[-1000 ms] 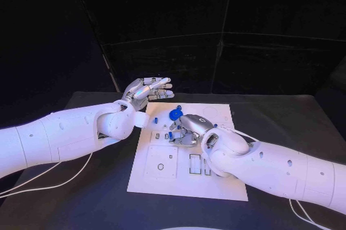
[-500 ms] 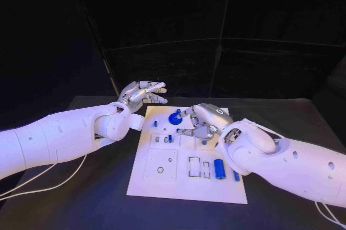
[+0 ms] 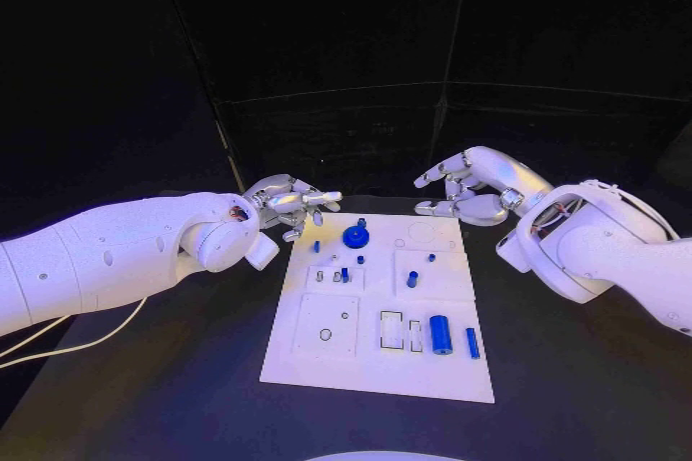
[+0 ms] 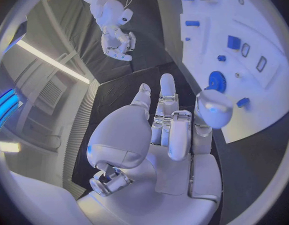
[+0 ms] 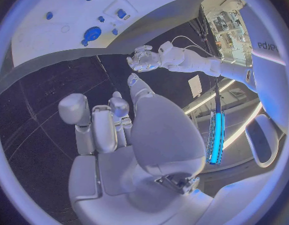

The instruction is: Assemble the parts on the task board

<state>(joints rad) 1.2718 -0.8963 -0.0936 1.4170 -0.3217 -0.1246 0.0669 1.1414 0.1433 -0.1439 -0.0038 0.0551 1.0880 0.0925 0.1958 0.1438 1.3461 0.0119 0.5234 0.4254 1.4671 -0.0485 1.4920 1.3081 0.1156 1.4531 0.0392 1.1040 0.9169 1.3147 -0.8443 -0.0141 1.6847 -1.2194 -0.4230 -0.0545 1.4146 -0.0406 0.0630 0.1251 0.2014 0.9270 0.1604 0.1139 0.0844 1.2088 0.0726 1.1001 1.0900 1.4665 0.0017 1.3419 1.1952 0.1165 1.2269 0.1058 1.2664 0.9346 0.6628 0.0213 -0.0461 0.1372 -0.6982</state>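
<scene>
The white task board [image 3: 329, 366] lies in the middle of the black table. A blue gear [image 3: 355, 238] sits near its far edge, with small blue pegs [image 3: 413, 278] standing around it. A blue cylinder [image 3: 440, 335] and a thin blue bar [image 3: 472, 342] lie at the near right. My left hand [image 3: 290, 202] hovers off the far left corner, fingers loosely bent, holding nothing. My right hand [image 3: 470, 189] is raised beyond the far right corner, also empty. The left wrist view shows the left hand [image 4: 171, 130], the gear [image 4: 217, 81] and the board [image 4: 269, 92]. The right wrist view shows the right hand [image 5: 113, 127] and the board [image 5: 57, 42].
The black table [image 3: 577, 361] stretches wide on both sides of the board. A white cable [image 3: 65, 341] trails under my left arm. Dark panels stand behind the table.
My right hand has lifted off the middle of the board and drawn back to the far right, uncovering the pegs, cylinder and bar. My left hand has shifted sideways and bent its fingers.
</scene>
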